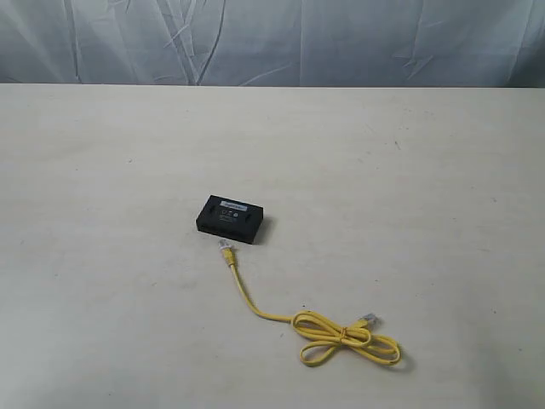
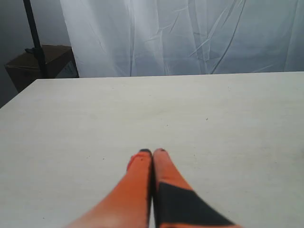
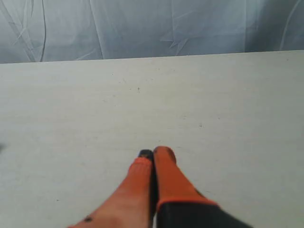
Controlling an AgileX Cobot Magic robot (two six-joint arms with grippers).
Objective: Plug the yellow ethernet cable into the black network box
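Yellow ethernet cable (image 1: 341, 334), a thin bright cord with small clear plastic plugs, lies loose on the pale, flat desk (image 1: 426, 170). Its near plug (image 1: 226, 247) rests just beside the black network box (image 1: 230, 219), a small flat rectangular plastic case near the desk's middle. The plug is at the box's six o'clock and not inserted. From there the cord trails toward five o'clock and ends in a looped figure-eight bundle, well apart from the box, with the far plug (image 1: 371, 320) resting on the bundle.

The task looks unstarted. The left tool (image 2: 152, 152) and the right tool (image 3: 154, 153) each show orange fingers pressed together with nothing between them, over bare desk. Neither appears in the exterior view.

The next move probably calls for one tool to part its fingers and pinch the cord right behind the near plug. It would then line the plug up squarely with the box's six o'clock side, where the ports seem to sit. The light box may need steadying.

A pale label (image 1: 230, 205) and small white marks sit on the box's top, but they are too small to read. No brand is legible.
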